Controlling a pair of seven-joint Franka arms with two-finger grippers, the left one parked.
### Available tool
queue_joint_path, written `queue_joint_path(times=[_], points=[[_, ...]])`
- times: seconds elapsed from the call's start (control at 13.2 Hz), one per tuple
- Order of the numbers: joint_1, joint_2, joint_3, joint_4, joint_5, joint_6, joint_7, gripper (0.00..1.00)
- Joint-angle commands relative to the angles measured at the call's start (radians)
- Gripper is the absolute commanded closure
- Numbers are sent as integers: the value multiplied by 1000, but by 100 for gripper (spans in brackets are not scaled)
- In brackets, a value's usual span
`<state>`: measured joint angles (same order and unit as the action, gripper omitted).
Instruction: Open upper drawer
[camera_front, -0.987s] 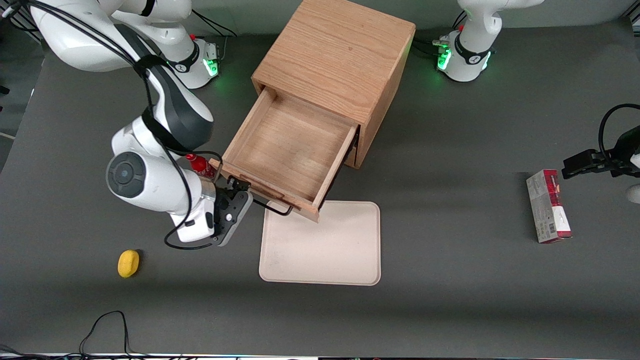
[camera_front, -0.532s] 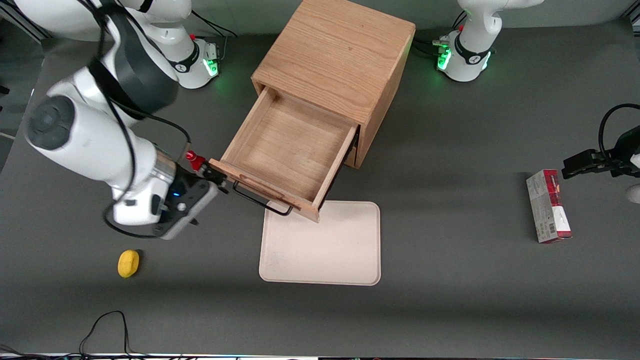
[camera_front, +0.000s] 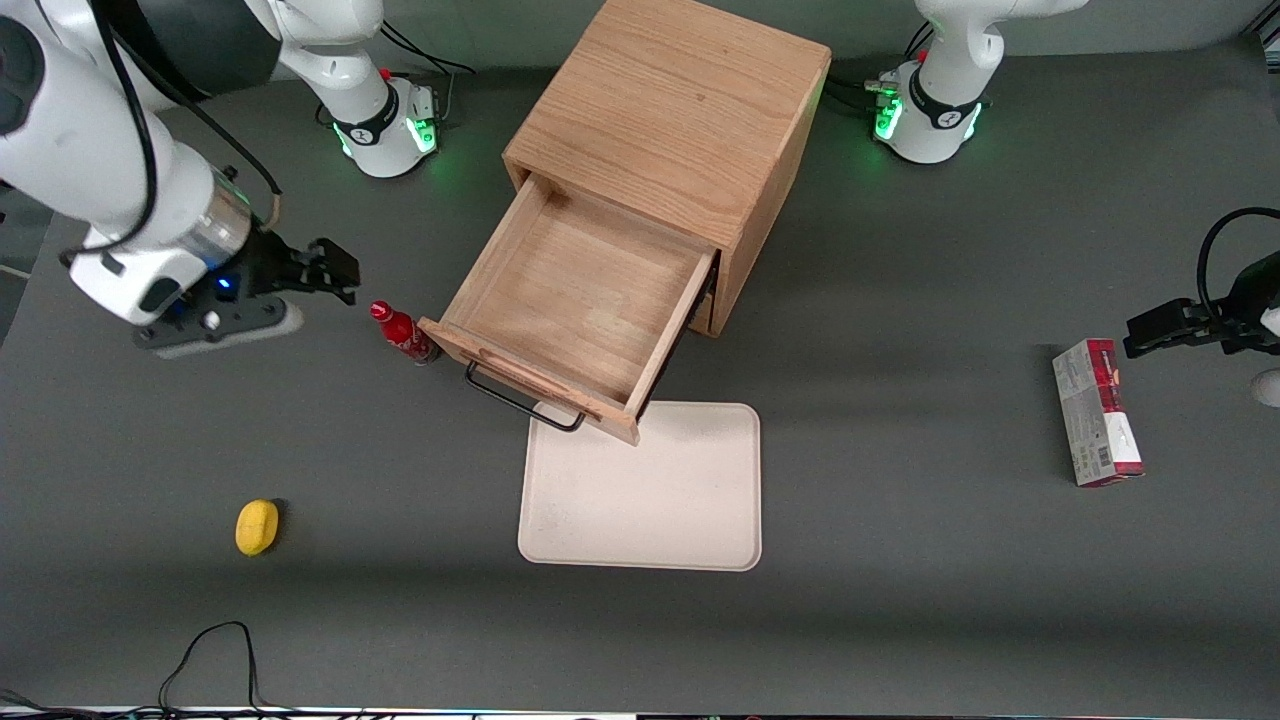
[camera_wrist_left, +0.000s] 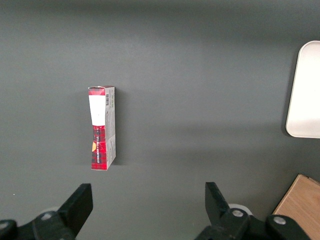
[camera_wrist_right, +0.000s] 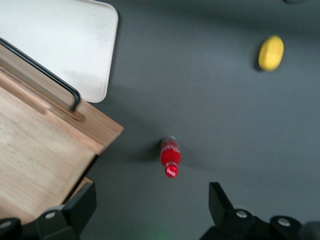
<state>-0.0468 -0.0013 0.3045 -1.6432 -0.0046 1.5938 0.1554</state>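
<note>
The upper drawer (camera_front: 585, 300) of the light oak cabinet (camera_front: 670, 110) stands pulled far out, its plain wood interior bare. Its black wire bar handle (camera_front: 520, 403) hangs over the edge of the beige tray. The drawer also shows in the right wrist view (camera_wrist_right: 35, 150), with its handle (camera_wrist_right: 45, 75). My gripper (camera_front: 335, 270) is open and holds nothing. It is raised above the table, apart from the drawer, toward the working arm's end, beside a small red bottle (camera_front: 402, 334). The lower drawer is hidden under the open one.
The red bottle (camera_wrist_right: 170, 156) stands upright close to the drawer's front corner. A beige tray (camera_front: 650, 500) lies in front of the drawer. A yellow lemon-like object (camera_front: 257, 526) lies nearer the front camera. A red and grey box (camera_front: 1097, 412) lies toward the parked arm's end.
My gripper has let go of the drawer handle, risen and drawn away toward the working arm's end of the table. The drawer stays pulled out and has not moved.
</note>
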Motion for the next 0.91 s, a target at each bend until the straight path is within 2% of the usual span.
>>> queue_joint_path(times=[0.0, 0.23, 0.84], points=[[1, -288, -102, -311, 72, 92, 13, 0], [-1, -316, -162, -311, 69, 66, 7, 0], [-5, -279, -194, -274, 63, 38, 3, 0]])
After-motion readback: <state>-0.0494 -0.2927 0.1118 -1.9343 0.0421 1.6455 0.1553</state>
